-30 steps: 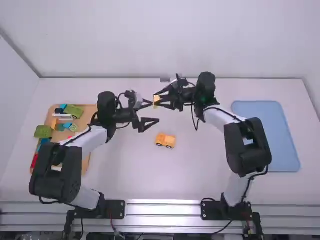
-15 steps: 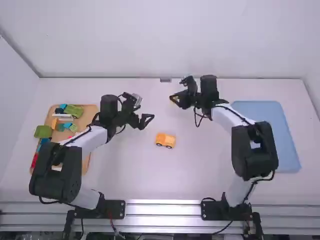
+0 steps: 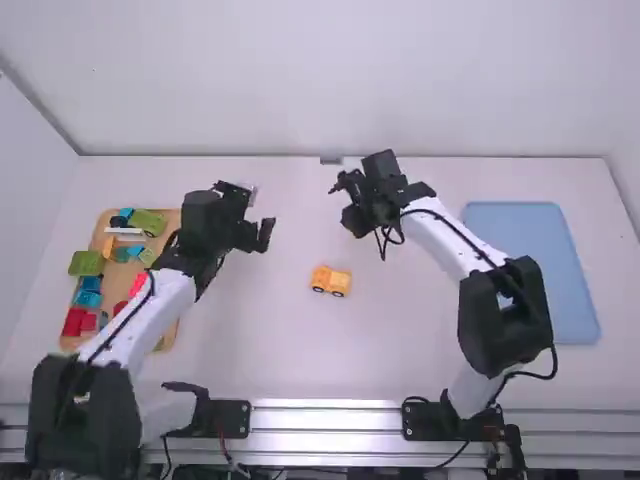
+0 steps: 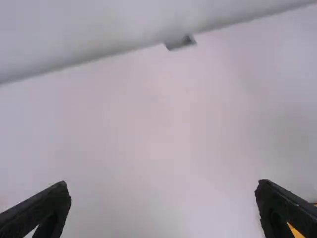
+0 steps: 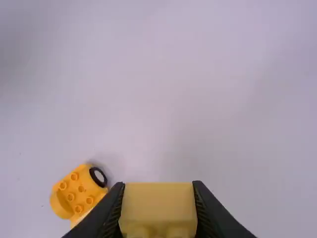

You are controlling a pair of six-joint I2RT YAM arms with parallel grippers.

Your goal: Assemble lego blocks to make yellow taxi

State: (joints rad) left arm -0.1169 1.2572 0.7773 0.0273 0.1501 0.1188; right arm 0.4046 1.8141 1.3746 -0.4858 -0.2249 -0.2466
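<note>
Parts tray: tan tray (image 3: 182, 218), far L on white tbl, assorted blks. L to R: red blk (image 3: 74, 322), nr. side; lg. green blk (image 3: 86, 263), at L rim; blue blk (image 3: 89, 284); orange pc. (image 3: 109, 246); white pc. (image 3: 124, 236); pink-red pc. (image 3: 138, 284), partly behind arm; 2nd green blk (image 3: 149, 222), far side.

L gripper: (image 3: 263, 235) btwn tray & taxi base, above tbl, apart from both. Fingers spread wide, nothing btwn them in L wrist view; a yellow bit shows past one fingertip.

Fitting: sm. grey pc. (image 3: 331, 160), at tbl's back edge, approx. mid.

Taxi base: yellow veh. (image 3: 331, 281), mid-tbl, nearer the arm bases than both grippers. Upright, blk wheels w/ pale hubs, studs on top, rounded end; R wrist view shows it beyond the fingers, near the held blk, not touching.

R gripper: (image 3: 356, 221) above tbl, up & slightly R of taxi base. Fingers closed in on yellow blk (image 5: 158, 206), gripped btwn tips, one on ea. side; studs at its lower edge in wrist view.

Blue tray: (image 3: 530, 270) far R, flat on tbl, well apart from taxi base.
</note>
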